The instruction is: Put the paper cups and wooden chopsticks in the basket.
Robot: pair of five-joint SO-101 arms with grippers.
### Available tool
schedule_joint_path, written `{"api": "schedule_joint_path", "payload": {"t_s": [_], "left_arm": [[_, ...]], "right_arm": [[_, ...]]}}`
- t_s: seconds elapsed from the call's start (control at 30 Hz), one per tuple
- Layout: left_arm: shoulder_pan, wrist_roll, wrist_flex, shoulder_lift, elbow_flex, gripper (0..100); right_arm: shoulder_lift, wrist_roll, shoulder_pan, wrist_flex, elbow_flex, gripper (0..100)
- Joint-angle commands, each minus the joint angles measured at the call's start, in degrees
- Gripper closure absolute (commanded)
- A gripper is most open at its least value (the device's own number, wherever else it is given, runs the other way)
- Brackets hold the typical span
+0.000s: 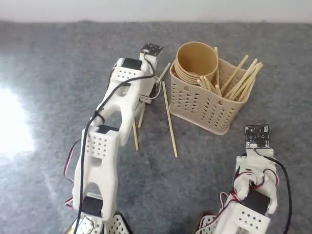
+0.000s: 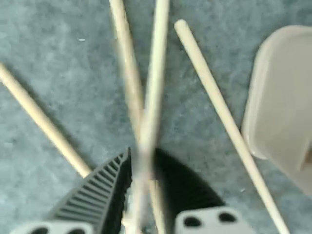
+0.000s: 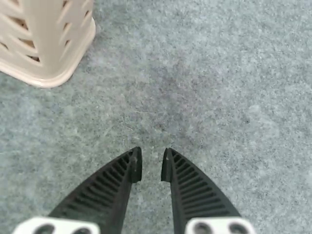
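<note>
Right fingers [image 3: 117, 195]: black, ribbed, tapering to points. The tips sit a narrow gap apart with nothing between them, over bare table just off the basket's rounded corner.
Table [image 3: 219, 97]: grey, mottled, felt-like surface, with open room around the right fingers.
Left fingers [image 2: 105, 200]: ribbed black wedges closing on one of the crossed chopsticks [image 2: 145, 117], two thin, pale, round wooden sticks.
Loose chopstick [image 1: 169, 119]: long and straight, flat on the table just beside the basket wall that faces the left arm.
Basket [image 1: 204, 105]: beige plastic with slotted walls and rounded corners, standing far back on the table.
Bundled chopsticks [image 1: 241, 80]: leaning in the basket, ends above the rim.
Paper cups [image 1: 196, 61]: tan, round, nested in one stack inside the basket.
</note>
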Motion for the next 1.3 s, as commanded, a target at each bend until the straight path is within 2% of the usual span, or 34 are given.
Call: {"api": "schedule_joint_path", "payload": {"t_s": [0.0, 0.47, 0.8, 1.27], "left_arm": [[0.18, -0.35, 3.6, 1.49, -7.43, 99], [1.14, -0.26, 6.33, 2.64, -12.18, 99], [1.05, 0.0, 13.54, -11.16, -17.1, 99], [1.14, 6.42, 15.56, -33.14, -16.57, 99]], "right_arm": [[-0.84, 0.79, -0.48, -1.1, 1.14, 91.9], [-0.84, 0.79, -0.48, -1.1, 1.14, 91.9], [-0.84, 0.79, -0.48, -1.1, 1.14, 91.9], [-0.84, 0.79, -0.48, -1.01, 1.14, 91.9]]}}
